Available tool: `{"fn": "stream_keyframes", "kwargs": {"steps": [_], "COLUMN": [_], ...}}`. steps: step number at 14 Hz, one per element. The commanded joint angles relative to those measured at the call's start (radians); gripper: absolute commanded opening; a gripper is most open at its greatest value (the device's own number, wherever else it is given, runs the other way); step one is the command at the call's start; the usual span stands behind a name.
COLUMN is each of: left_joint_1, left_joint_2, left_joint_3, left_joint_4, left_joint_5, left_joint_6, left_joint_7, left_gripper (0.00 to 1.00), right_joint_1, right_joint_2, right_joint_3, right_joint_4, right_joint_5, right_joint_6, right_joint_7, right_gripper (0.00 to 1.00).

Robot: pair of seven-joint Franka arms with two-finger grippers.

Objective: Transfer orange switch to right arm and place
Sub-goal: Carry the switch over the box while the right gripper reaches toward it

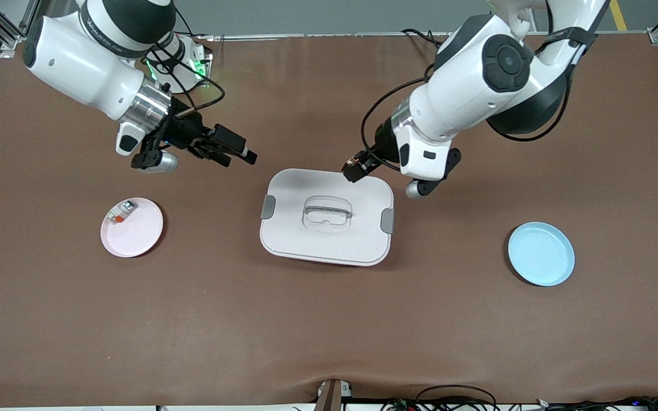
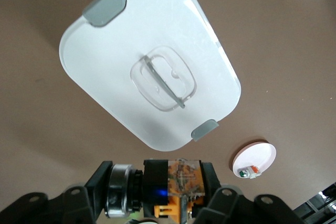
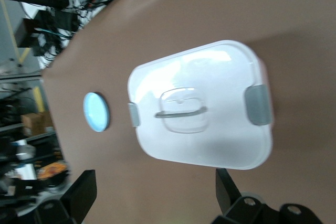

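My left gripper (image 1: 357,169) is shut on the orange switch (image 1: 354,166), a small dark block with a silver ring and orange markings (image 2: 178,182). It hangs over the corner of the white lidded container (image 1: 326,220) nearest the left arm's base. In the left wrist view the black fingers (image 2: 102,182) clamp the switch from both sides. My right gripper (image 1: 236,150) stands open with nothing in it, over bare table between the pink plate (image 1: 140,234) and the container. Its fingertips (image 3: 84,190) stand wide apart in the right wrist view.
A small white-grey part with a red-orange patch (image 1: 120,212) lies on the pink plate (image 2: 261,152) toward the right arm's end. A light blue plate (image 1: 540,254) sits toward the left arm's end. The container's lid has grey clips (image 1: 387,220) and a clear handle (image 1: 327,213).
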Motion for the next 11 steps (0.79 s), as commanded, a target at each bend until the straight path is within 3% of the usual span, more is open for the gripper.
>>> {"fn": "stream_keyframes", "kwargs": {"steps": [1, 6, 11], "left_joint_1": [-0.026, -0.068, -0.081], "left_joint_2": [0.024, 0.035, 0.044], "left_joint_3": [-0.004, -0.005, -0.005], "left_joint_4": [0.025, 0.027, 0.027], "left_joint_5": [-0.014, -0.014, -0.015], "left_joint_6": [0.036, 0.075, 0.103], "left_joint_7": [-0.1, -0.259, -0.312], "left_gripper": [0.0, 0.0, 0.0], "right_joint_1": [0.031, 0.185, 0.222], "right_joint_2": [-0.027, -0.002, 0.017], "right_joint_3": [-0.009, -0.009, -0.011], "right_joint_4": [-0.026, -0.025, -0.026], "right_joint_5": [0.108, 0.121, 0.121], "right_joint_6": [0.054, 0.264, 0.281], "right_joint_7": [0.015, 0.176, 0.168], "right_gripper": [1.0, 1.0, 1.0]}}
